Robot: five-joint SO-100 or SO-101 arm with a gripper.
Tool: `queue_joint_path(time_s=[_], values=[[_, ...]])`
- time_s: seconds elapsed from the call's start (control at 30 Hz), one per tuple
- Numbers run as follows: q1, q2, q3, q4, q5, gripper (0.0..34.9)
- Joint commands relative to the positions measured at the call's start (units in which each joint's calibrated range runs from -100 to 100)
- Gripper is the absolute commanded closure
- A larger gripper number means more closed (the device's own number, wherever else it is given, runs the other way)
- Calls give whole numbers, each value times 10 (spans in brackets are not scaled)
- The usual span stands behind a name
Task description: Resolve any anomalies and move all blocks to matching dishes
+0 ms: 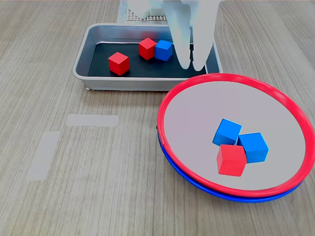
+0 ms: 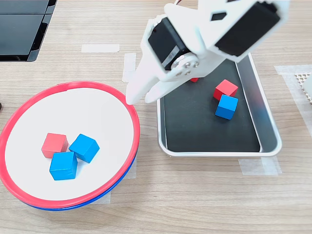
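The red-rimmed dish sits stacked on the blue-rimmed dish, of which only the rim peeks out below. Inside the red dish lie a red block and two blue blocks. The silver tray holds two red blocks and a blue block; the arm partly hides one red block. My white gripper hangs partly open and empty over the gap between tray and dish.
Strips of clear tape lie on the wooden table. A black object sits at the second exterior view's top left. A white mesh piece lies beyond the tray.
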Motion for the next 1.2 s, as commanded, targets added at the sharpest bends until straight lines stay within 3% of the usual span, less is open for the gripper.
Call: queue_joint_path(time_s=[0.0, 0.3, 0.63, 1.0, 1.1, 1.17], values=[[-8, 29, -43, -17, -1, 286], [-24, 101, -115, -21, -2, 319], [-31, 144, -128, -49, 6, 267], [-44, 221, -190, -54, 8, 279], [-44, 233, -207, -50, 9, 342], [-44, 229, -209, -45, 9, 346]])
